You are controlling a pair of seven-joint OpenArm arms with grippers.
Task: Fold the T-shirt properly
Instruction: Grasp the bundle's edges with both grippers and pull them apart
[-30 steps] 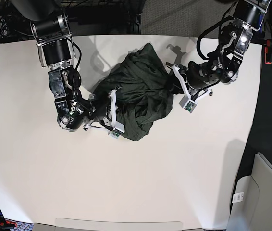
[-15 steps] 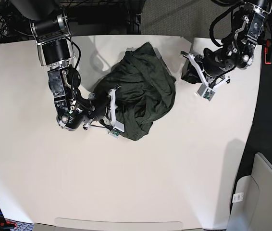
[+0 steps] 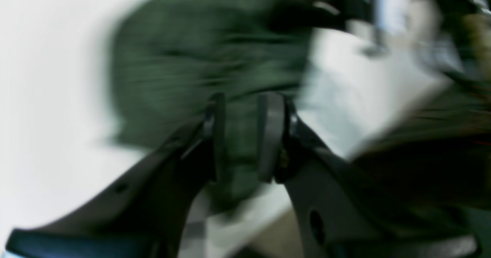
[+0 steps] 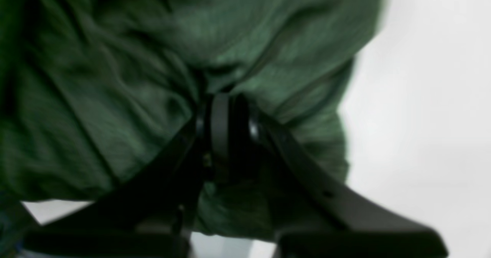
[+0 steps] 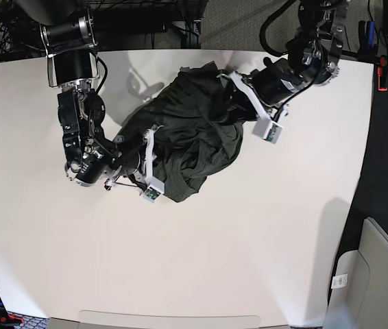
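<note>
Left wrist view, heavily motion-blurred: the left gripper (image 3: pixel 245 135) shows two dark fingers (image 3: pixel 270 135) set a little apart, with a strip of green fabric of the T-shirt (image 3: pixel 199 58) between them; the fingers are empty, with that fabric beyond them. The white counter (image 3: pixel 50 96) lies to the left of the bunched shirt. Right wrist view, also soft: the right gripper (image 4: pixel 226 135) has its fingers (image 4: pixel 219 127) pressed nearly together, pinching a fold of the T-shirt (image 4: pixel 153 58), which fills most of the frame in wrinkled ridges; bare counter (image 4: pixel 429 96) shows to the right. Base view: the T-shirt (image 5: pixel 194 133) sits as a crumpled dark olive heap on the upper middle of the white counter (image 5: pixel 249 260), not spread flat. The right gripper (image 5: pixel 146 168) meets the heap's lower left edge; the left gripper (image 5: pixel 245 103) reaches over its upper right edge. Only the right arm touches the cloth. A grey object (image 5: pixel 379 281) sits off the counter's lower right corner.
</note>
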